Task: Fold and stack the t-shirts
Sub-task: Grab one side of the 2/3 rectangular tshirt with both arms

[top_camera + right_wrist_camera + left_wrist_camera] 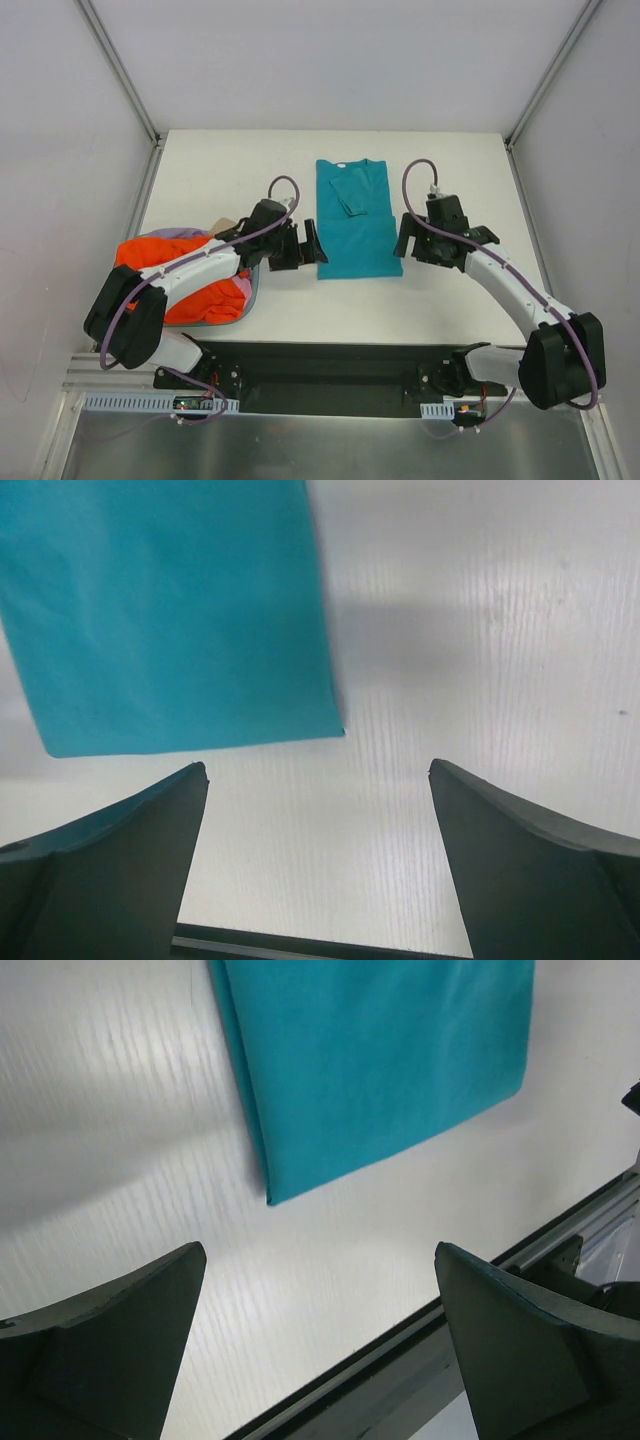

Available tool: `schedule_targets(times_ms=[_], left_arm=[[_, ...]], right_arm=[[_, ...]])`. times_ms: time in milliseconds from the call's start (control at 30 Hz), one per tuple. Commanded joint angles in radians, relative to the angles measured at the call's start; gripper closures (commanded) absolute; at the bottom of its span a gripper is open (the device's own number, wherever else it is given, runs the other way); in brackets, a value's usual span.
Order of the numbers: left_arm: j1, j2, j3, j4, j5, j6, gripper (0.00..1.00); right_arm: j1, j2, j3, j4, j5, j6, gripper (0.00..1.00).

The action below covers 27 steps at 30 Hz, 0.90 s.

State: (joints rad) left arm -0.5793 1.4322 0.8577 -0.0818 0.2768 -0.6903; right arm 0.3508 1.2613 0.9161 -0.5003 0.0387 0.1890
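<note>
The teal t-shirt (355, 220) lies flat in the middle of the table, folded into a long strip with one sleeve folded over near the collar. It also shows in the left wrist view (380, 1060) and the right wrist view (170, 610). My left gripper (300, 247) (320, 1250) is open and empty, just left of the shirt's near left corner. My right gripper (440, 242) (316, 766) is open and empty, just right of its near right corner. The orange t-shirt (190, 290) and the lavender-pink t-shirt (180, 234) lie crumpled in a pile at the left, partly under my left arm.
The pile sits on a grey tray-like rim (250, 295). A small tan card piece (225, 222) shows behind the pile. White walls stand at the left, right and back. A black rail (420, 1340) runs along the table's near edge.
</note>
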Motion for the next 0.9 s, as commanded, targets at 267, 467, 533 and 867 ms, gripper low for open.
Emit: schedule_targets(times_ms=[267,467,533,867], left_arm=[[-0.027,0.079,-0.088,0.119,0.019,-0.13,0.04],[-0.059,0.2,-0.026,0.12,-0.004,-0.144,0.23],[-0.071,0.232,-0.008,0.119,-0.01,-0.147,0.38],[-0.086,0.287,0.046,0.053,-0.093,-0.132,1.0]], right_arm=[[-0.115,-0.051,-0.241,0.184,-0.24,0.033,0.03],[-0.138,0.019,-0.243,0.22,-0.289,0.035,0.03],[-0.141,0.035,-0.244,0.224,-0.299,0.035,0.03],[-0.15,0.058,-0.246,0.238,-0.31,0.027,0.04]])
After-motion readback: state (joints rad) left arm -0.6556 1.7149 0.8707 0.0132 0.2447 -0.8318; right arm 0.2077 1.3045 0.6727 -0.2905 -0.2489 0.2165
